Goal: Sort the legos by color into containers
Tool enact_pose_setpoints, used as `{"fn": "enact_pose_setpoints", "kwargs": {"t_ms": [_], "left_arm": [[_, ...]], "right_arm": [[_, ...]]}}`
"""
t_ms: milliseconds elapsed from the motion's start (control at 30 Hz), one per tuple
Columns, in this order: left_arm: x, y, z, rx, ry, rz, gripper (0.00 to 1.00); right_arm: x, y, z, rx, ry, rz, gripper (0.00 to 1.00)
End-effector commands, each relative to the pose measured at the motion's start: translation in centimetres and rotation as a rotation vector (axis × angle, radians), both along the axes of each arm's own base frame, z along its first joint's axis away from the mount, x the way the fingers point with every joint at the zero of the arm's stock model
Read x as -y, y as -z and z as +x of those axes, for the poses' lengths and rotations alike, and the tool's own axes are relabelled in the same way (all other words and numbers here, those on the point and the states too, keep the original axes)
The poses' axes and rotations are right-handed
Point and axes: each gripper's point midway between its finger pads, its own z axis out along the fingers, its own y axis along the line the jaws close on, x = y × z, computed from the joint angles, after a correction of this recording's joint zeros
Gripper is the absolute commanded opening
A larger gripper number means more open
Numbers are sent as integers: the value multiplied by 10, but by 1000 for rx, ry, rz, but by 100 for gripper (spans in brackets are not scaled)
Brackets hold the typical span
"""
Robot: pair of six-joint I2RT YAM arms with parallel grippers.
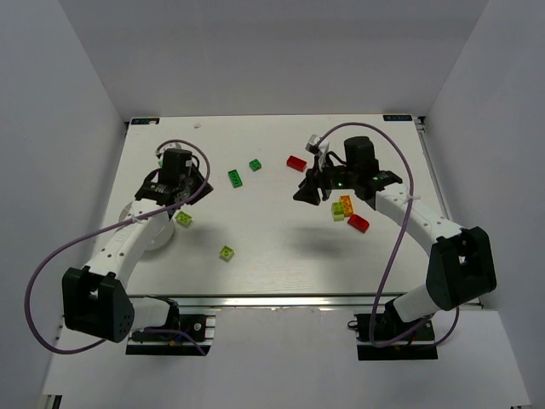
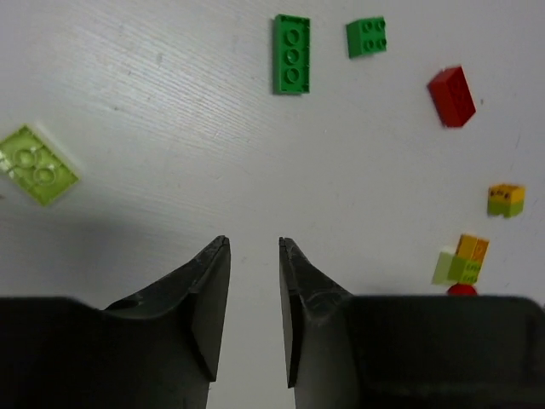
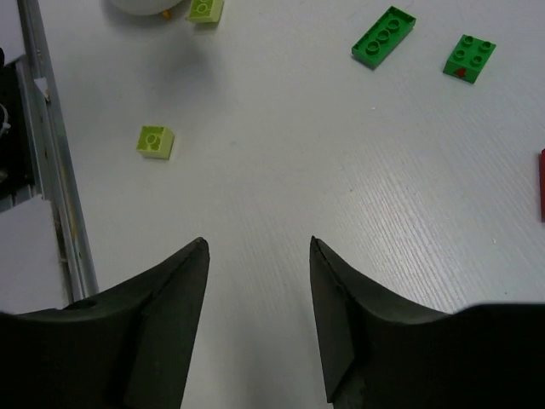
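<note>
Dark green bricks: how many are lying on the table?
2: a long brick near the table's middle and a square brick just right of it. Others may be hidden.

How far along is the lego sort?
Done: nothing I can confirm. The white dish is cut off by the frame edge, so its contents are hidden.
In hand: nothing. The left gripper and right gripper are both open and empty.
Left: loose on the table are two dark green bricks, two lime bricks, two red bricks and an orange-yellow-lime cluster.
</note>
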Motion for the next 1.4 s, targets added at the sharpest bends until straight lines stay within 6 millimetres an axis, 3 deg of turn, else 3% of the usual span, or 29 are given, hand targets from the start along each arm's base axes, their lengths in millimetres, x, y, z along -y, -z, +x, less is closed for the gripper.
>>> {"fn": "enact_pose_setpoints", "kwargs": {"t_ms": [0,33,67,200,233,300,500,733,800,833,1000,1100,1200,1367], "left_arm": [[-21,-5,-10,-12,-198,-14,39],[-23,-2,-14,-21,-223,-12,45],[-30,6,-20,-41,-274,-5,58],[-44,19,-28,-76,-385,37,79],[-49,25,-32,-100,-408,60,79],[-57,30,-33,-114,-464,82,79],[-61,42,-17,-122,-470,148,80],[-62,44,1,-138,-475,204,79],[-62,36,11,-135,-473,233,80],[-64,44,11,-178,-470,270,80],[-66,12,50,-121,-435,359,85],[-64,1,70,-121,-356,403,93],[-68,6,81,-173,-289,404,98],[-106,18,85,-226,-352,287,98]], "right_arm": [[-3,-12,-2,56,-36,52,53],[-2,-9,-2,57,-28,47,52],[-1,-9,0,71,-21,47,55],[-1,-4,0,58,-16,43,67],[-1,-3,0,58,-15,42,78],[-1,-2,3,63,-9,38,84],[0,2,9,71,6,15,84],[6,1,14,97,35,0,81],[9,1,19,112,57,-8,81],[10,-1,23,119,69,-11,81],[17,-7,38,127,127,-23,81],[18,-8,41,114,144,-27,82],[20,-7,43,102,170,-29,83],[22,-4,39,88,177,-28,88]]}}
